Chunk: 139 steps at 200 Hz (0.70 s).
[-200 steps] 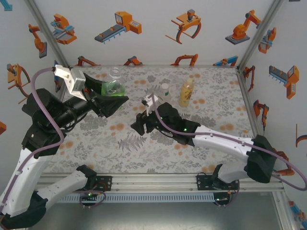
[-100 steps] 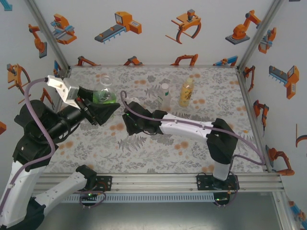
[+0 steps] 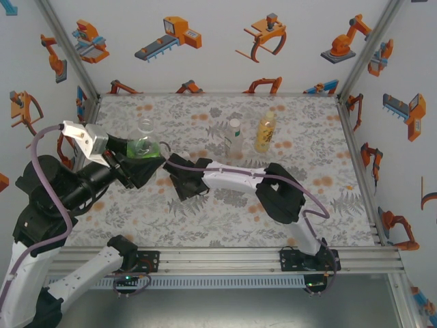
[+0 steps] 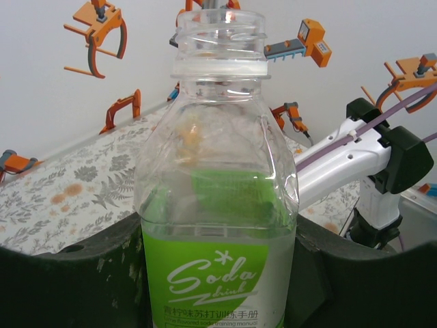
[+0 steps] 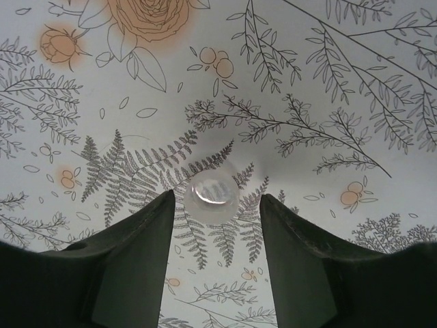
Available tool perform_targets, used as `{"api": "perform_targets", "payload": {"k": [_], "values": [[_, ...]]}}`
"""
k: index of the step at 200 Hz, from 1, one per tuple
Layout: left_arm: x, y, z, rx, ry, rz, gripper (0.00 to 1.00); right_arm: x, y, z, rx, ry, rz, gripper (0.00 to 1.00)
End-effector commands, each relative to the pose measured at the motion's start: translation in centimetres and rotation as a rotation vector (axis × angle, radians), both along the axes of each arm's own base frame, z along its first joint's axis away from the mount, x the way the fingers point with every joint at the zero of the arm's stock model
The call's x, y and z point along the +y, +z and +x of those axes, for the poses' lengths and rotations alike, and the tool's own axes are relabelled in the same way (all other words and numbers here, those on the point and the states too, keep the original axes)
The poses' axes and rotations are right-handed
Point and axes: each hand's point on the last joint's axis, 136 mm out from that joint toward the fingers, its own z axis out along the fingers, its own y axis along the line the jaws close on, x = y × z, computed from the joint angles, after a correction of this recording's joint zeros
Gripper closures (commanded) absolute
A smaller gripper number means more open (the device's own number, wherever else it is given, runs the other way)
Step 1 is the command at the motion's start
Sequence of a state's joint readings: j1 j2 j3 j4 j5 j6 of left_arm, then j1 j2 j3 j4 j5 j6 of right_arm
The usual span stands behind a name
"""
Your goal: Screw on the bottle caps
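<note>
On the flower-patterned surface [image 3: 328, 150], the task looks early for the bottle in hand. The left gripper [image 4: 218, 280] is clamped on the lower body of the green-labelled bottle [image 4: 218, 171] and holds it neck up at the left of the workspace. Its base is well clear of the surface. Its threaded neck is bare, with nothing screwed on.

Toward the back, well apart from both grippers, the clear bottle [image 3: 234, 139] and the amber bottle [image 3: 265, 133] stand just beside each other. Each seems to carry something on its neck, but they are too small to say whether it is screwed tight.

The right gripper [image 5: 217, 205] hangs low over the surface, just right of the held bottle. Its jaws are partly open, and one pale cap [image 5: 212, 190] lies flat between them with a gap on either side, so the cap is not gripped. By my judgement the whole sequence is left for this bottle: close on the cap, lift it, seat it on the neck and turn it.

The overhead view gives the layout, with both arms reaching to the left part and the two other bottles behind. The cap's place between the fingers is read from the right wrist view. The left wrist view gives the open neck and the grip at the label, with the right arm [image 4: 341, 160] behind.
</note>
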<state>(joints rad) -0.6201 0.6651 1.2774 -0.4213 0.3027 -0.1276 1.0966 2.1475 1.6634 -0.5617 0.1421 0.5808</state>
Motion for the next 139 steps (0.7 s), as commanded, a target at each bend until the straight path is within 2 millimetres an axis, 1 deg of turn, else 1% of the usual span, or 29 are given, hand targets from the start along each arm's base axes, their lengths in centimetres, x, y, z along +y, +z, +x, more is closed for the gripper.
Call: {"api": "perform_targets", "payload": {"k": [1,71,95,124,139], "values": [[0.1,-0.1,0.1,-0.009,0.005,0.003,1.00,0.6,0.0,-0.3,0.025,-0.006,-0.003,0.49],[-0.2,-0.4,0.5,0.002,0.004,-0.005,1.00,0.1,-1.3,-0.7,0.057,-0.007,-0.046,0.54],[-0.2,-0.4,0.6,0.003,0.005,-0.008,1.00,-0.2,-1.5,-0.7,0.056,-0.011,-0.056,0.58],[-0.2,-0.5,0.7,0.004,0.011,-0.005,1.00,-0.6,-0.8,-0.5,0.037,-0.017,-0.062,0.64],[-0.3,-0.7,0.9,0.007,0.013,0.004,1.00,-1.4,-0.2,-0.4,0.026,-0.027,-0.071,0.65]]}}
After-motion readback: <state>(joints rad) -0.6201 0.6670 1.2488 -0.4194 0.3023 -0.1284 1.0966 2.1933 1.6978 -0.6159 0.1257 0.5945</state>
